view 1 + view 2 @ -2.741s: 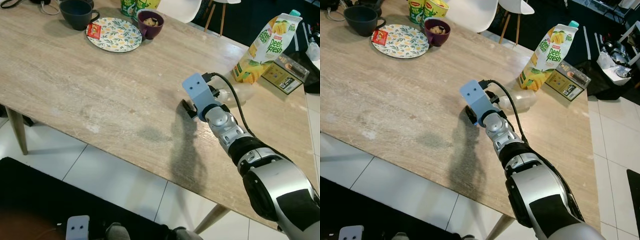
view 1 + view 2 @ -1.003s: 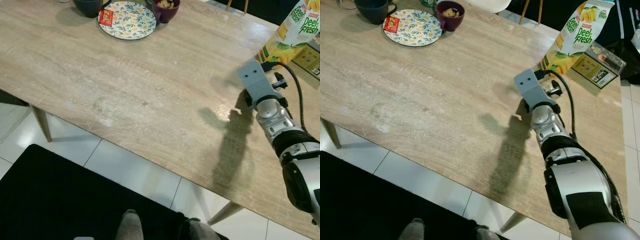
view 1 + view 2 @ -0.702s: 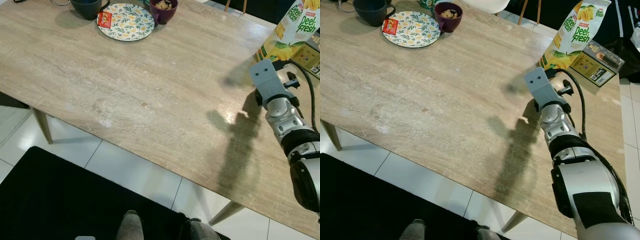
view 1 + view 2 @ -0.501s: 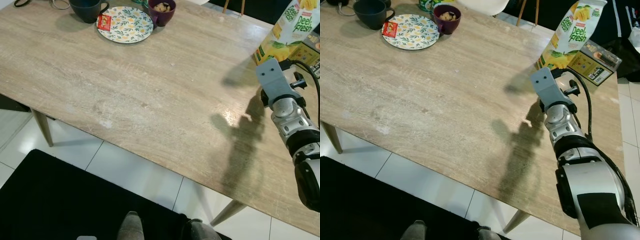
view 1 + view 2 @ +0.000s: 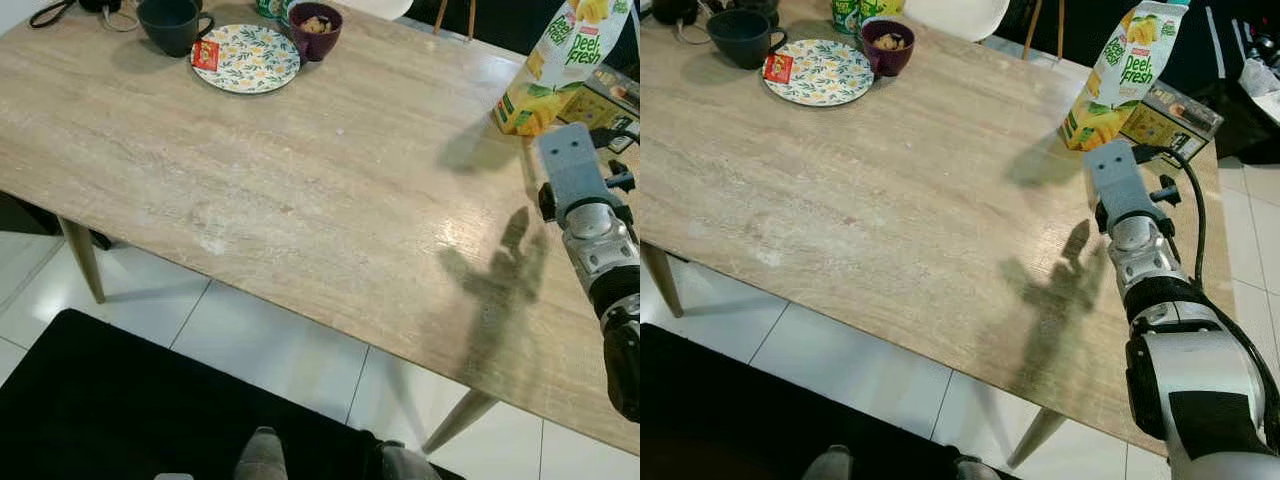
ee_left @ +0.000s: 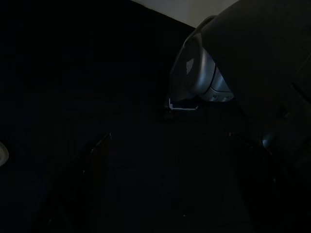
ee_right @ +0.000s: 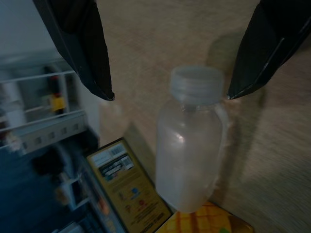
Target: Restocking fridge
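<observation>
fingers (image 7: 82, 48) of right gripper (image 7: 170, 94) spread apart w/ bottle (image 7: 189, 141) btwn them, not touching, lying on tabletop (image 7: 160, 29) beside box (image 7: 127, 187). eye views: right arm over tabletop's right end near juice carton (image 5: 1120, 75). left wrist: too dark, fingers can't tell.

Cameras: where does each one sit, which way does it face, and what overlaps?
Eye views: head, looking down at the wooden table; right arm shows.
Left wrist view: idle, dark; robot body only.
Right wrist view: along open fingers at a clear bottle.
Shared: juice carton and yellow box in the eye and right wrist views.
</observation>
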Available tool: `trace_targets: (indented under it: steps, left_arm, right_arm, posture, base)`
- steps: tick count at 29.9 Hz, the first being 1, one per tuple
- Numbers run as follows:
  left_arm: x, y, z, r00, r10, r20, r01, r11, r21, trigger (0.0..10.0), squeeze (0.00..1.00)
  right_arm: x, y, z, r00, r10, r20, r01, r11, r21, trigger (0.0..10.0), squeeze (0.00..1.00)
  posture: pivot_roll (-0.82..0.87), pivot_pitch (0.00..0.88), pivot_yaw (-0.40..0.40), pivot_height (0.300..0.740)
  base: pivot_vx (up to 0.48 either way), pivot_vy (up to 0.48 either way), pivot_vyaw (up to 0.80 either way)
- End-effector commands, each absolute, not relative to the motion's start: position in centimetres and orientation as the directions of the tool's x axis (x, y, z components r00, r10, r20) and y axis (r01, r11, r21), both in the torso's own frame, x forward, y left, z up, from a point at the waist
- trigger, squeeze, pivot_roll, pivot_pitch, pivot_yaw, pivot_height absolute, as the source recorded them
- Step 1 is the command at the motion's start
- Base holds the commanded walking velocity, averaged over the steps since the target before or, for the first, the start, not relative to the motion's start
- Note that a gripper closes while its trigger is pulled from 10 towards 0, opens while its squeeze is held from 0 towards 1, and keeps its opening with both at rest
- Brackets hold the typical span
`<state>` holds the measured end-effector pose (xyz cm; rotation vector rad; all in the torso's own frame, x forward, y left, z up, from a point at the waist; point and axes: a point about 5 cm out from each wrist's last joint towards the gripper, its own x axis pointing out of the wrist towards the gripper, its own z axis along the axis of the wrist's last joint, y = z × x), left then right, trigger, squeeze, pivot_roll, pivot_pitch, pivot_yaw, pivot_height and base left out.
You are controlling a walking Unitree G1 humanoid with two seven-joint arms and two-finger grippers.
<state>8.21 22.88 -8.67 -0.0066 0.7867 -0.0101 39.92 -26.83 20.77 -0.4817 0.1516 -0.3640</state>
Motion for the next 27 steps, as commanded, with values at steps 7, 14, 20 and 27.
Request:
trace_targets:
  steps: [7,14,20,27]
  left_arm:
    - [8.0,19.2,-9.5,0.667,-0.176,-0.724,0.146,0.984,-0.105,10.0,0.00]
    - [7.6,19.1,-9.5,0.664,-0.184,-0.724,0.153,0.982,-0.109,10.0,0.00]
    - [7.6,19.9,-9.3,0.672,-0.164,-0.722,0.144,0.985,-0.089,10.0,0.00]
    - [7.9,22.1,-9.0,0.684,-0.095,-0.723,0.092,0.995,-0.045,10.0,0.00]
  right_arm:
    - [39.9,-25.9,19.5,0.950,-0.291,-0.112,0.269,0.948,-0.172,10.0,0.00]
    - [39.3,-26.8,19.2,0.927,-0.373,-0.041,0.374,0.927,0.012,10.0,0.00]
    - [39.2,-26.4,18.5,0.927,-0.372,-0.039,0.373,0.928,0.019,10.0,0.00]
    - [38.9,-26.5,17.5,0.924,-0.377,-0.060,0.379,0.925,0.023,10.0,0.00]
  posture:
    - [0.25,0.201,-0.208,0.740]
    - [0.26,0.219,-0.203,0.740]
    - [0.27,0.209,-0.203,0.740]
    - [0.32,0.151,-0.197,0.740]
  base:
    - [0.000,0.000,0.00]
    - [0.000,0.000,0.00]
    - [0.000,0.000,0.00]
    - [0.000,0.000,0.00]
